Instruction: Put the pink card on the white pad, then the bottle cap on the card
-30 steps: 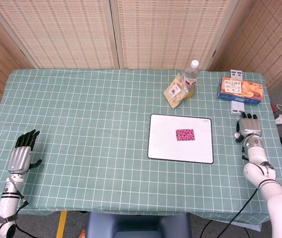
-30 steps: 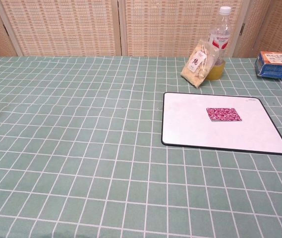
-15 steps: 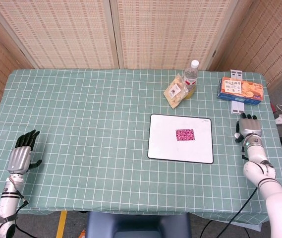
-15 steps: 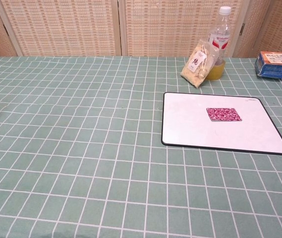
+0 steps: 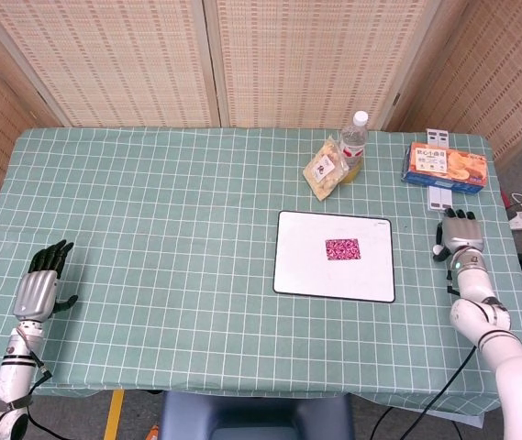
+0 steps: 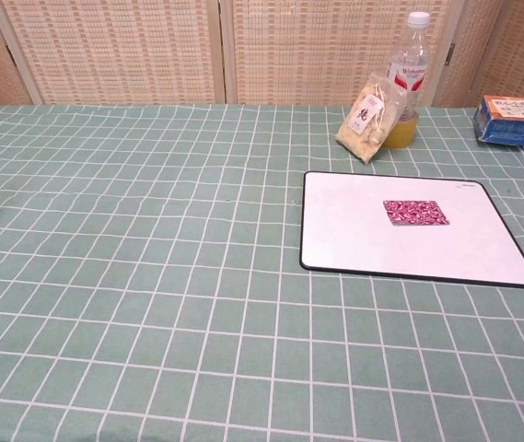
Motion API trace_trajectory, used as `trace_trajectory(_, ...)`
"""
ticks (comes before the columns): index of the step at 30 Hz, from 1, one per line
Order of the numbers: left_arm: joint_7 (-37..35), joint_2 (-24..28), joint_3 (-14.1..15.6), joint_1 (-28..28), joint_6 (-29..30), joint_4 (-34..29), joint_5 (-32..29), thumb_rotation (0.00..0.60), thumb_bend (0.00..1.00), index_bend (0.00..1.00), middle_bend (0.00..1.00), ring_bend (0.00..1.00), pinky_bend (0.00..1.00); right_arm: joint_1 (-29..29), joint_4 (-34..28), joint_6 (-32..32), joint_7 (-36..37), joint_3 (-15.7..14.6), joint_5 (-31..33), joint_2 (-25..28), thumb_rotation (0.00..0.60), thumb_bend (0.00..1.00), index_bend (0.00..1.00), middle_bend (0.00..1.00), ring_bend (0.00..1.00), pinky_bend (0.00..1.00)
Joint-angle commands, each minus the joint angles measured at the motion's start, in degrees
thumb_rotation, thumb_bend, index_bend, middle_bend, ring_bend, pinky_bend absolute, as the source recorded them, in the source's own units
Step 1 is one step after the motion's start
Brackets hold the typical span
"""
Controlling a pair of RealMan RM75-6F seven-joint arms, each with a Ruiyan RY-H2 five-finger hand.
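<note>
The pink patterned card lies flat near the middle of the white pad. A white cap sits on the bottle at the back. My right hand rests on the table to the right of the pad, back upward, fingers pointing away. A small pale thing shows at its thumb side, too small to tell whether it is a cap or whether it is held. My left hand lies near the table's front left corner with its fingers spread and nothing in it. Neither hand shows in the chest view.
A clear bottle with a yellow tape roll at its base and a snack bag stand behind the pad. An orange and blue biscuit box lies at the back right, with a white strip in front of it.
</note>
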Motion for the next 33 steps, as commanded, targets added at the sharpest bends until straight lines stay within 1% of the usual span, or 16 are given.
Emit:
trace_trajectory(1, -0.01, -0.04, 0.03, -0.03, 0.00, 0.06, 0.05, 0.600, 0.16, 0.00, 0.00, 0.00, 0.00, -0.08, -0.68, 0.35, 0.08, 0.12, 0.05, 0.38, 0.600, 0.24, 0.61, 0.05, 0.00, 0.00)
trace_trajectory(3, -0.08, -0.03, 0.07, -0.06, -0.07, 0.08, 0.08, 0.600, 0.16, 0.00, 0.00, 0.00, 0.00, -0.06, -1.78, 0.77, 0.23, 0.30, 0.07, 0.89, 0.600, 0.24, 0.61, 0.05, 0.00, 0.00)
trace_trajectory(6, -0.18, 0.00, 0.07, -0.07, -0.05, 0.08, 0.13, 0.600, 0.16, 0.00, 0.00, 0.00, 0.00, 0.02, -6.28, 2.29, 0.67, 0.77, -0.19, 2.99, 0.600, 0.24, 0.61, 0.05, 0.00, 0.00)
trace_trajectory(9, -0.07, 0.10, -0.02, -0.16, 0.07, -0.20, 0.15, 0.600, 0.16, 0.00, 0.00, 0.00, 0.00, -0.18, -14.46, 5.40, 0.33, 1.12, -0.65, 6.64, 0.600, 0.24, 0.61, 0.05, 0.00, 0.00)
trace_trajectory(13, -0.21, 0.13, 0.04, -0.08, 0.15, -0.13, 0.18, 0.600, 0.16, 0.00, 0.00, 0.00, 0.00, -0.48, -28.82, 10.73, -2.60, 1.02, -0.43, 12.13, 0.600, 0.25, 0.62, 0.05, 0.00, 0.00)
trace_trajectory(16, -0.24, 0.09, 0.03, -0.07, 0.33, -0.10, 0.25, 0.600, 0.16, 0.00, 0.00, 0.00, 0.00, 0.22, -37.05, 13.33, -5.58, 0.73, 1.25, 14.45, 0.600, 0.25, 0.62, 0.05, 0.00, 0.00)
trace_trajectory(17, -0.27, 0.11, 0.05, -0.04, 0.37, -0.10, 0.27, 0.600, 0.16, 0.00, 0.00, 0.00, 0.00, 0.59, -38.68, 13.99, -6.63, 0.53, 1.90, 14.70, 0.600, 0.25, 0.62, 0.05, 0.00, 0.00)
trace_trajectory(19, -0.34, 0.14, 0.00, -0.03, 0.37, -0.09, 0.21, 0.600, 0.16, 0.00, 0.00, 0.00, 0.00, 1.69, -41.03, 15.06, -9.00, -0.04, 3.92, 14.52, 0.600, 0.25, 0.62, 0.05, 0.00, 0.00)
trace_trajectory(22, -0.53, 0.23, -0.10, 0.06, 0.57, -0.18, 0.14, 0.600, 0.16, 0.00, 0.00, 0.00, 0.00, 3.42, -41.95, 15.88, -11.81, -0.93, 7.33, 13.27, 0.600, 0.25, 0.62, 0.05, 0.00, 0.00)
trace_trajectory(26, -0.79, 0.36, -0.14, 0.08, 0.51, -0.25, 0.08, 0.600, 0.16, 0.00, 0.00, 0.00, 0.00, 5.22, -41.64, 16.33, -13.59, -1.67, 11.39, 11.86, 0.600, 0.25, 0.62, 0.05, 0.00, 0.00)
trace_trajectory(33, -1.59, 0.43, -0.29, 0.01, 0.50, -0.22, 0.06, 0.600, 0.16, 0.00, 0.00, 0.00, 0.00, 7.28, -39.91, 16.48, -15.45, -3.46, 15.63, 10.32, 0.600, 0.25, 0.62, 0.06, 0.00, 0.00)
